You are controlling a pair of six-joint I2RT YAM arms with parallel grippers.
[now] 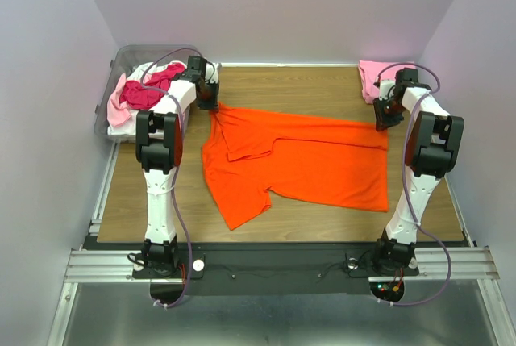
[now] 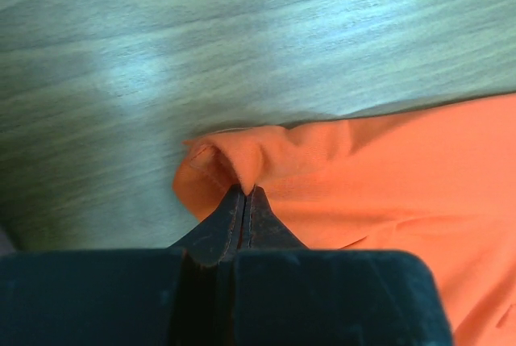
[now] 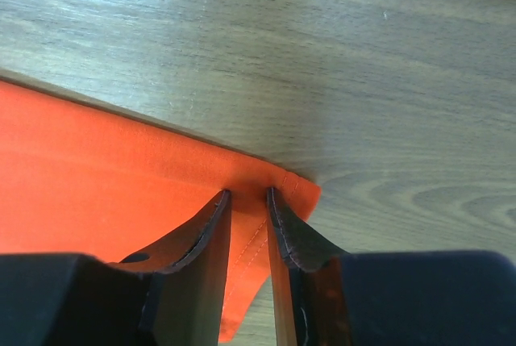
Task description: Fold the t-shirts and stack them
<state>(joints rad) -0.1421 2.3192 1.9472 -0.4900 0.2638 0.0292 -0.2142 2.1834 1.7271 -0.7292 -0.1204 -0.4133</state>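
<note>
A bright orange t-shirt lies spread across the wooden table, with one sleeve folded over near its left end. My left gripper is at the shirt's far-left corner. In the left wrist view that gripper is shut on a pinched-up fold of the orange cloth. My right gripper is at the shirt's far-right corner. In the right wrist view its jaws stand apart, tips down on the hem corner of the orange cloth, which lies flat between them.
A clear plastic bin at the back left holds a magenta shirt, a pale pink one and white cloth. A light pink shirt lies folded at the back right corner. Walls close in on three sides.
</note>
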